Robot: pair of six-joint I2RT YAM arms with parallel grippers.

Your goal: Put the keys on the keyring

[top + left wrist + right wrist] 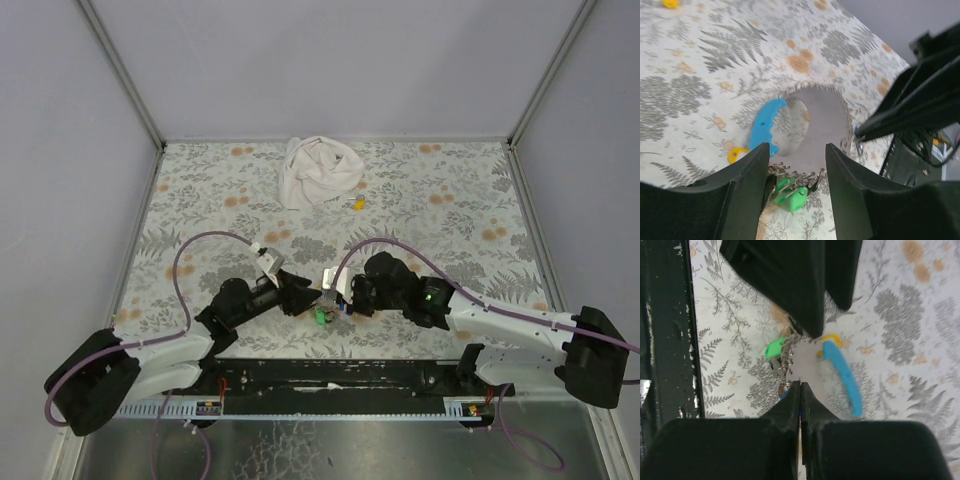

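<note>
The keyring's grey strap curls in a loop above the table, its bright blue inner side turned left. My left gripper stands open just above it, one finger on each side, holding nothing. A bunch of keys with bright green caps and thin metal rings hangs between and below those fingers. My right gripper is shut on the strap's ring end, where a small metal ring and a bit of blue show. From above, both grippers meet over the green keys.
A yellow cap shows beside the strap's blue side. A crumpled white cloth sits at the back, with a small yellow piece next to it. The black rail runs along the table's near edge.
</note>
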